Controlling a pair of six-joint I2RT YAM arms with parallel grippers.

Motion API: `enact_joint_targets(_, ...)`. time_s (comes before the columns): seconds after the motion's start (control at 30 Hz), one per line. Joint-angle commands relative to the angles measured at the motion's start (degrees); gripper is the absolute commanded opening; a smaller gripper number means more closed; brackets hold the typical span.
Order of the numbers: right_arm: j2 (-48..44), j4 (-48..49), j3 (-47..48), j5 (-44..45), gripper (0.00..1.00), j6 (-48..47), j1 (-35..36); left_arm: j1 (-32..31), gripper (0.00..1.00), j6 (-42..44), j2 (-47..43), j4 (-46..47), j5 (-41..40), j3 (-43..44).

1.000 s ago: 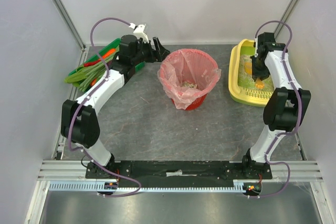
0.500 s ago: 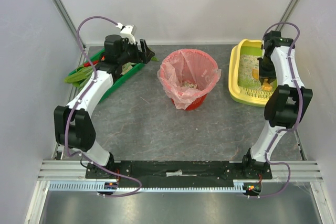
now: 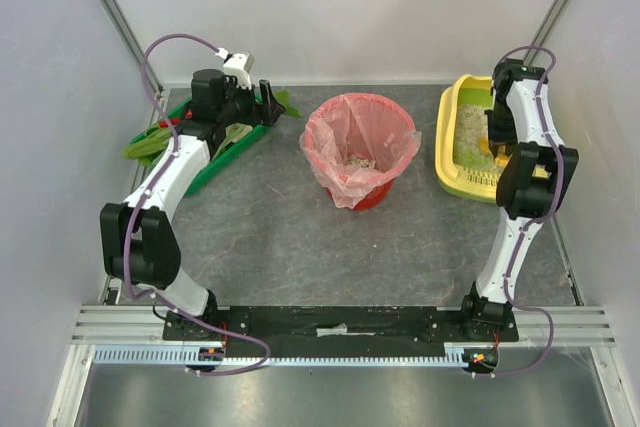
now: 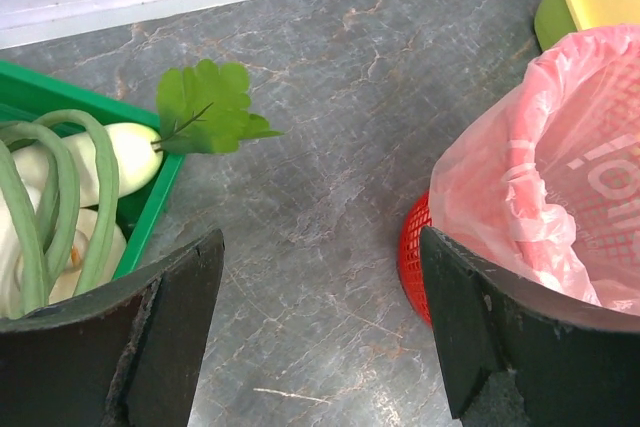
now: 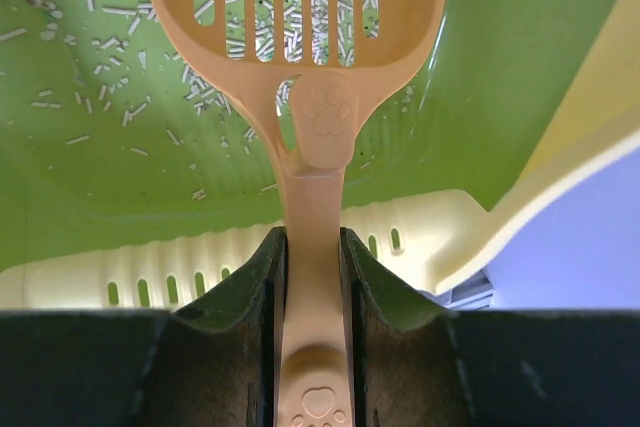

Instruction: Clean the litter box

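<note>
The yellow litter box sits at the far right of the table, lime-green inside, with pale litter grains and a slotted rim at its near end. My right gripper reaches down into it, shut on the handle of an orange slotted scoop. The scoop's head hangs over scattered grains. My right gripper has both jaws pressed against the handle. My left gripper is open with nothing in it, above the table between the green tray and the basket. In its own view the left gripper frames bare stone.
A red basket lined with a pink bag stands mid-table with some litter inside. A green tray of vegetables lies at the far left, with its corner and a leaf in the left wrist view. White walls enclose the table.
The left arm has swung left, drawing its open gripper back toward the green tray. The right arm has barely moved, holding the scoop in much the same place over the litter box.
</note>
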Motion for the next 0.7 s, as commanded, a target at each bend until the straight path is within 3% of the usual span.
enact_joint_targets(0.0, 3.07, -3.01, 1.18, 1.57, 0.0, -1.26, -0.18, 0.33, 0.85, 1.87, 0.86, 0.26, 0.78, 2.45)
enact_joint_targets(0.67, 14.32, 1.83, 11.37, 0.6, 0.0, -0.38, -0.61, 0.24, 0.84, 0.29, 2.62, 0.79, -0.62, 3.68)
